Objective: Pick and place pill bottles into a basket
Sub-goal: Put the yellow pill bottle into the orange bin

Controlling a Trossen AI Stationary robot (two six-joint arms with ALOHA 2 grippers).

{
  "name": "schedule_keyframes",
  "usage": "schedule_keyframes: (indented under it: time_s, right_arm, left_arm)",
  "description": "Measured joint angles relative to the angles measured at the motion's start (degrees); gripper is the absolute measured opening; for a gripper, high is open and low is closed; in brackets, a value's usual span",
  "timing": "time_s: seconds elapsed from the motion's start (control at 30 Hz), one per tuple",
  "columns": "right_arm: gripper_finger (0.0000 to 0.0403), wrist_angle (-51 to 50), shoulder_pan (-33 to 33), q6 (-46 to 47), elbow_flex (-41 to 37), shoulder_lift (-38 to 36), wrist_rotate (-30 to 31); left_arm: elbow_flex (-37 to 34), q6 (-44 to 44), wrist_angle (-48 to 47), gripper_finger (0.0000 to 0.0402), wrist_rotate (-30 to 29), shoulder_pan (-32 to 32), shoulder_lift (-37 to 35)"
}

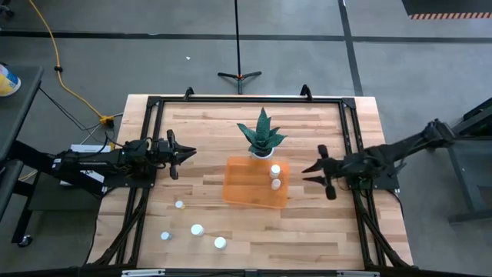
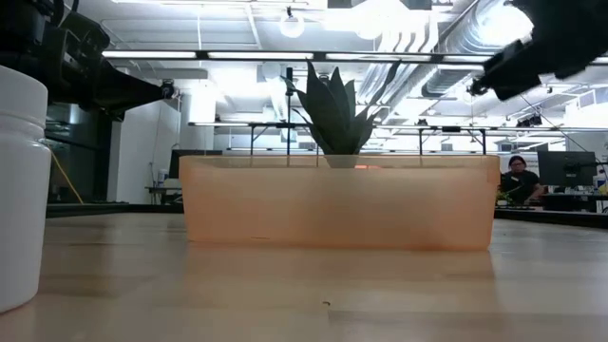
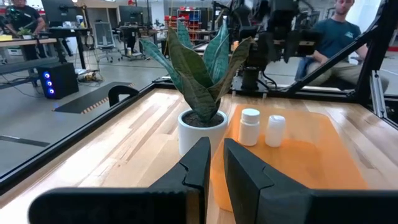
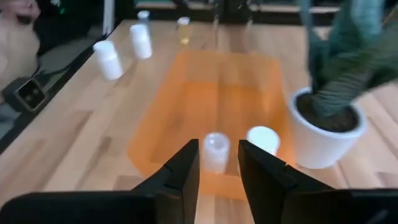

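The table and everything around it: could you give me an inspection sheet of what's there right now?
Surface: wooden table in a black frame.
Job's things: orange basket holds two pill bottles at its plant-side end; four more bottles stand on the wood nearer the left arm.
Clutter: potted plant at the basket's far edge.
Hands: left hand and right hand open, empty, on either side of the basket.
Cables: yellow cable on the floor.
Surroundings: stand beyond the table; seated person beyond the table.

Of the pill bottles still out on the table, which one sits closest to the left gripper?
The pill bottle nearest the left gripper stands alone, just below it in the high view; the other three sit lower, toward the table's edge.
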Motion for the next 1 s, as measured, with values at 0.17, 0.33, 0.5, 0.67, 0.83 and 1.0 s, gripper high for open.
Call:
schedule_keyframes:
  time_s: [0.17,0.33,0.5,0.67,0.83,1.0]
  right_arm:
    - [0.0088,7.99,0.01,-0.24,-7.56,-9.46,1.4]
    - [0.005,21.09,-2.94,-4.74,-13.61,-14.06,-7.18]
    - [0.0004,24.78,-8.79,-10.56,-15.4,-15.07,-9.8]
    - [0.002,21.65,-13.51,-12.96,-13.52,-15.2,-12.16]
    - [0.0016,18.2,-13.78,-13.17,-13.95,-16.8,-11.05]
    - [0.0003,17.77,-12.86,-13.81,-15.12,-19.96,-9.13]
  left_arm:
    - [-0.02,-0.02,0.01,0.0083,-0.02,0.0,0.02]
    - [-0.02,-0.02,0.02,0.0083,-0.04,0.0,0.02]
    - [-0.01,-0.04,0.02,0.0083,-0.09,0.01,0.02]
    - [0.0,-0.04,0.02,0.0083,-0.09,0.0,0.02]
    - [-0.01,-0.04,-0.02,0.0083,0.04,0.0,0.02]
    - [-0.01,-0.02,-0.04,0.0083,0.13,0.0,0.09]
